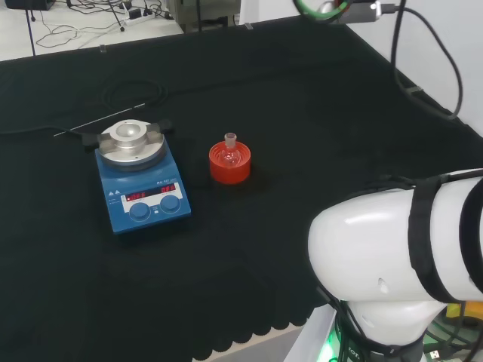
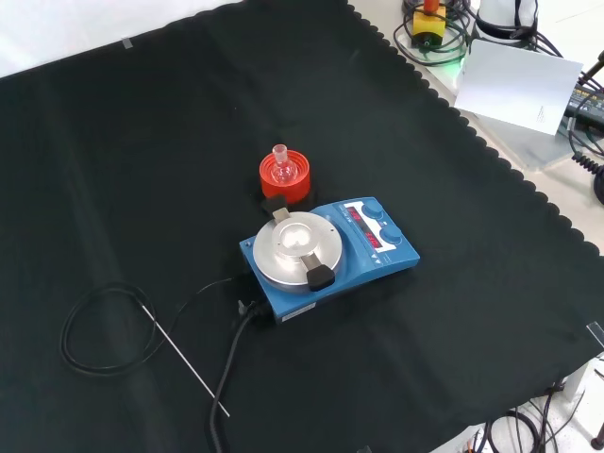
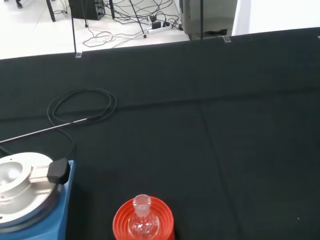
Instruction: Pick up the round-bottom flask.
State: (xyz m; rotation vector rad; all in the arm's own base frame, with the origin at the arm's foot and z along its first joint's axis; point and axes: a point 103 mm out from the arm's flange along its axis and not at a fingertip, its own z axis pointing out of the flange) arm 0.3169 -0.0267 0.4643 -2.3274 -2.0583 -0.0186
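Round-bottom flask (image 1: pixel 229 153) sits upright in red ribbed stand (image 1: pixel 229 170) (clear glass, neck up) — mid-bench, well off all edges, just beside blue stirrer plate (image 1: pixel 143 190). Hand state: can't tell.

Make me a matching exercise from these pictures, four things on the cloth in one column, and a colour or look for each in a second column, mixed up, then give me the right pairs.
Things:
1. flask
2. stand
3. hotplate
4. cable

Looks:
A. blue body with a round silver top
B. clear glass
C. black, lying in a loop
D. red and ribbed

Pairs: 1-B, 2-D, 3-A, 4-C. The flask sits upright in the stand, which stands beside the hotplate; in the front view the cable loop lies to the left of the hotplate.
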